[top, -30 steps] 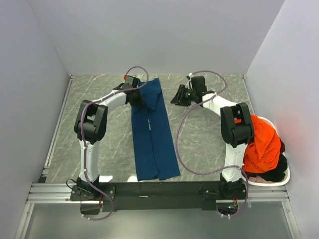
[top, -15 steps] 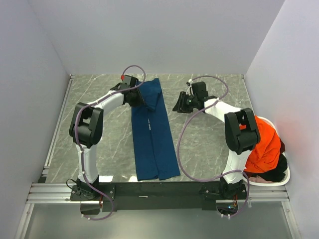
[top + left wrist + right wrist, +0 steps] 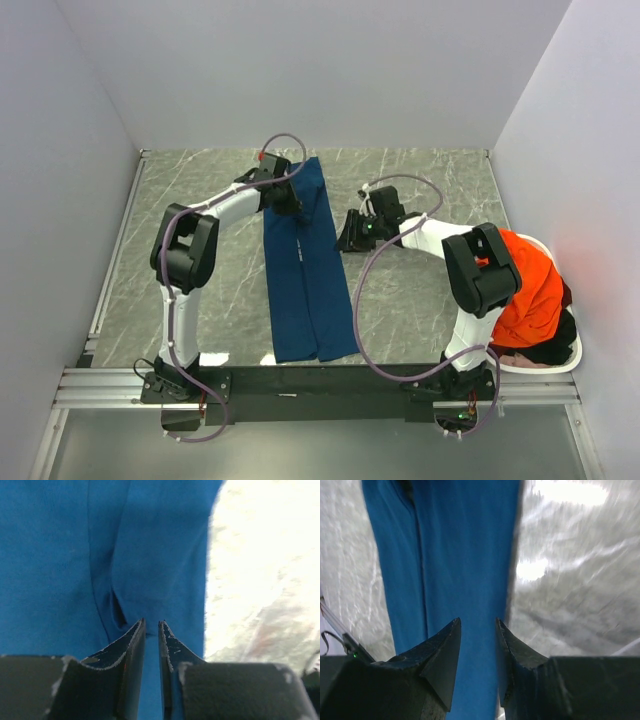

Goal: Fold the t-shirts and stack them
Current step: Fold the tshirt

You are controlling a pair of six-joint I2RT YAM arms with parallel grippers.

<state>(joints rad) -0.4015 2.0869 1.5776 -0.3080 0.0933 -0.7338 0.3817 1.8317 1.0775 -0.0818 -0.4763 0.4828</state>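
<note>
A blue t-shirt (image 3: 308, 270) lies folded into a long narrow strip down the middle of the table; no chest print shows. My left gripper (image 3: 286, 196) is at the strip's far left part, its jaws almost together and empty just above the cloth (image 3: 150, 555), with a small crease running to the tips. My right gripper (image 3: 346, 236) is open and empty, low at the strip's right edge (image 3: 465, 555). An orange t-shirt (image 3: 525, 285) lies heaped on dark shirts (image 3: 556, 350) at the right.
The white oval basket (image 3: 572, 362) holding the orange and dark shirts stands at the table's right side, next to the right arm's base. The table top is grey marble (image 3: 420, 290), walled on three sides. Cables loop over both arms.
My left gripper has moved right over the strip, and the raised flap it held now lies flat. My right gripper has moved nearer and left to the strip's right edge.
</note>
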